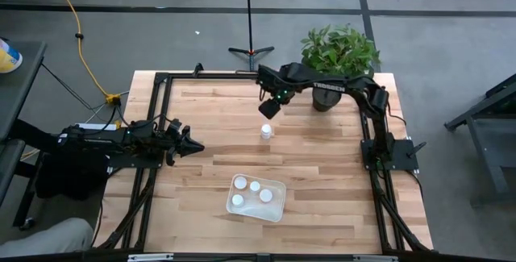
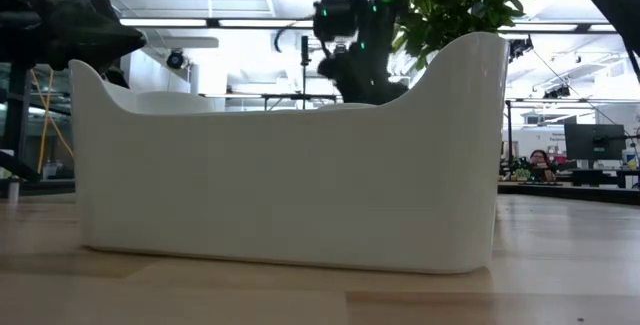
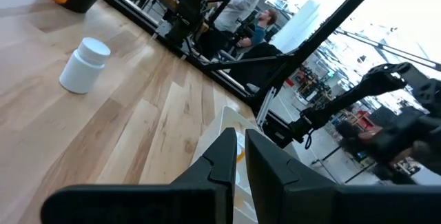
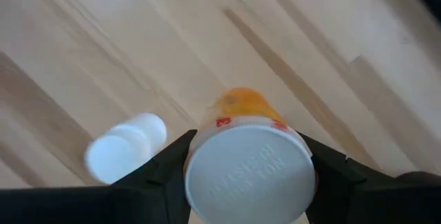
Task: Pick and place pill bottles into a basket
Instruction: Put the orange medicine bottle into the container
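Wooden worktop (image 1: 322, 165), plant pot (image 1: 324, 99) at 1 o'clock. Basket (image 1: 278, 207) at 6 o'clock holds four pill bottles (image 1: 255, 186). Right claw (image 1: 269, 107) near 12 o'clock, clamped on an amber bottle (image 4: 249, 172); another bottle (image 1: 266, 131) lies just below it. Left claw (image 1: 193, 146) waits at 9 o'clock, fingers together. Roughly half done, by my count. Cap embossing unreadable.
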Controlling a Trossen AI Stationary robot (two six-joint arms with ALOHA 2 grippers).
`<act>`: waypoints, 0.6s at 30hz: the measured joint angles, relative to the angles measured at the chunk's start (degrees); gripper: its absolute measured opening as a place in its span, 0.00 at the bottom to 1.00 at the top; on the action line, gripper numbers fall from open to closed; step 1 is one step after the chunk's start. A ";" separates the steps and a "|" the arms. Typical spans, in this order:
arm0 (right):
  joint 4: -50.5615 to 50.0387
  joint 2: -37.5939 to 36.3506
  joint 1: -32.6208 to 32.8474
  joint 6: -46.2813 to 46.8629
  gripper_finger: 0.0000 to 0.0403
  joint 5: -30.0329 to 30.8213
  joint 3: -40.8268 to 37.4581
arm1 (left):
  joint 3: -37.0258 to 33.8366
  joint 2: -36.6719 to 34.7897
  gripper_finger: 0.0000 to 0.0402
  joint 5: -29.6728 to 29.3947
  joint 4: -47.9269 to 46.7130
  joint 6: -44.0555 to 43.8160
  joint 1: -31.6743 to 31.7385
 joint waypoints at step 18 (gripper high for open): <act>-10.69 -0.09 17.98 11.56 0.48 -0.01 21.37 | 0.00 -0.02 0.17 -0.04 0.00 1.07 0.02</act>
